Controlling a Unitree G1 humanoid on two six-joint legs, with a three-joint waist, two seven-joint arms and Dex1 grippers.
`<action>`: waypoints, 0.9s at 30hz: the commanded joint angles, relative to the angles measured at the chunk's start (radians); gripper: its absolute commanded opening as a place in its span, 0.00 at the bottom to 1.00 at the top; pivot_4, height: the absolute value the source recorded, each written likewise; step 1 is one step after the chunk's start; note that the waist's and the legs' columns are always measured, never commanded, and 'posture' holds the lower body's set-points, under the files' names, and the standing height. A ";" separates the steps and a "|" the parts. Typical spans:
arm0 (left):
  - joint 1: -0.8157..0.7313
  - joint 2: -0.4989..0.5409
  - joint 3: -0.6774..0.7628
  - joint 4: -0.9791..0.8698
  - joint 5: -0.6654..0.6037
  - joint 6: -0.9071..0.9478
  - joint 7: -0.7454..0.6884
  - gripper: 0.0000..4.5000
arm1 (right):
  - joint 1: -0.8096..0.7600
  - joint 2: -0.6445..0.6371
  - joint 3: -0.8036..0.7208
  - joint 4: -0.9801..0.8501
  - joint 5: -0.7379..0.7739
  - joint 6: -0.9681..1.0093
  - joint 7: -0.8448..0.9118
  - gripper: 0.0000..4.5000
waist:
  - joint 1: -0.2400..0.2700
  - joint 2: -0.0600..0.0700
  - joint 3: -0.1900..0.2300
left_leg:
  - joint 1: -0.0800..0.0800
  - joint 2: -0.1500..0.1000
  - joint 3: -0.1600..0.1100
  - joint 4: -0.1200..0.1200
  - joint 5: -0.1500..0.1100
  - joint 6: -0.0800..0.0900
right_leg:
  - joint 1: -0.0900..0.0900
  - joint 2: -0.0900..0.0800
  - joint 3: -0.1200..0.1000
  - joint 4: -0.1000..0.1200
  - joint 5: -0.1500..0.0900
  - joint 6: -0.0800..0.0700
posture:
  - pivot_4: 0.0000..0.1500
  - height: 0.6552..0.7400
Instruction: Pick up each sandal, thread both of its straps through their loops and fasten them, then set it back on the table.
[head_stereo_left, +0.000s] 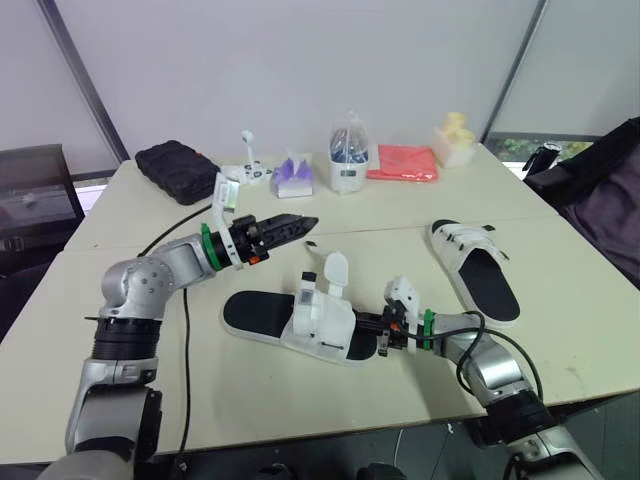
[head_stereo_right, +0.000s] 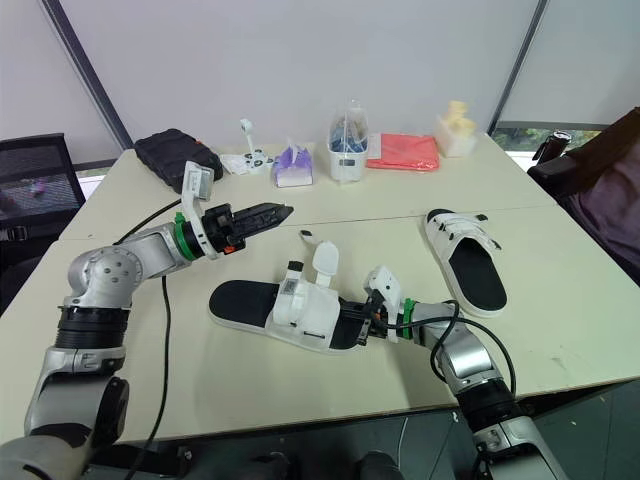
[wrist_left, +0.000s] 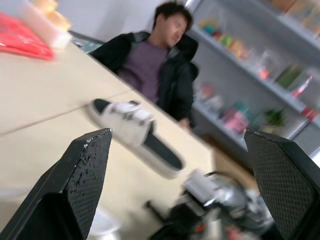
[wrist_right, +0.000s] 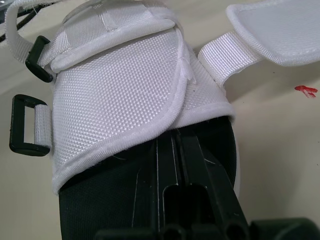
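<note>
Nearest me, the right fingers (wrist_right: 200, 185) lay closed flat together on the black footbed of the near sandal (head_stereo_left: 320, 322), their tips tucked under its white upper from the open end. Whether they pinched anything under there I could not make out. That sandal rested on the surface (head_stereo_left: 250, 392) with its long axis running across the robot's front and its other end pointing to the robot's left. One strap (head_stereo_left: 335, 270) stood loose and upright, the other was already through its loop, and the remaining black loop (wrist_right: 24, 125) on the near side of the upper hung empty.

Just beyond it, the left fingers (head_stereo_left: 287, 229) hovered above the surface, spread wide and holding nothing. They pointed to the robot's right, roughly along the sandal's length, and sat close behind the raised strap. I judged the left arm to be the one placed to take a strap while the right steadied the sole.

Further to the robot's right lay the far sandal (head_stereo_left: 478, 268), well apart, its long axis running diagonally away and its straps seemingly already done up.

A black pouch (head_stereo_left: 175, 170) and a red cloth (head_stereo_left: 402, 162) sat along the far edge.
</note>
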 joint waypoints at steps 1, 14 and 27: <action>-0.005 0.030 -0.045 0.054 0.105 -0.067 -0.107 0.97 | 0.036 0.003 0.033 0.071 -0.055 0.028 -0.020 0.00 | 0.000 -0.001 0.000 | 0.000 0.000 0.000 0.000 0.000 0.000 | 0.000 0.000 0.000 0.000 0.000 0.000 | 1.00 1.00; -0.012 -0.076 -0.107 0.309 0.306 -0.173 -0.259 0.97 | 0.038 0.008 0.034 0.068 -0.058 0.025 -0.025 0.00 | -0.001 -0.001 0.000 | 0.000 0.000 -0.001 0.000 0.000 0.000 | -0.001 0.000 0.000 0.001 0.001 0.001 | 1.00 1.00; -0.068 -0.150 -0.041 0.340 0.322 -0.182 -0.306 0.02 | 0.049 0.001 0.026 0.058 -0.056 0.029 -0.034 0.00 | -0.001 -0.001 0.000 | 0.000 0.000 -0.001 0.000 0.001 0.001 | -0.001 0.000 -0.001 0.001 0.001 0.002 | 1.00 1.00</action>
